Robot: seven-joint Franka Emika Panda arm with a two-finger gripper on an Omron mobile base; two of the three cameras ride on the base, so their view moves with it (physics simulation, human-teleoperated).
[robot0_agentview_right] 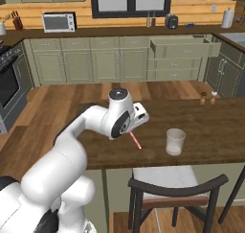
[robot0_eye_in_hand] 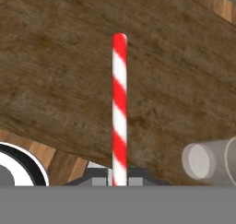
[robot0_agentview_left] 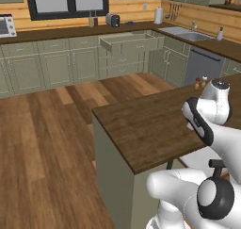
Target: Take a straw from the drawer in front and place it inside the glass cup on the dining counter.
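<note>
My gripper is shut on the straw, a red-and-white striped stick pointing straight out from between the fingertips. From the right base camera, the straw slants down from my hand toward the dining counter, its tip just above the dark wood. The glass cup stands upright on that counter, a short way right of the straw tip and apart from it. In the hand view the glass cup sits at the lower right. The drawer stands pulled out from the far cabinets, also seen as the drawer.
Two small shakers stand on the island's far edge. A black-framed stool is tucked under the near side. The wall counter holds a sink and toaster; a microwave sits at left. Open wood floor lies left of the island.
</note>
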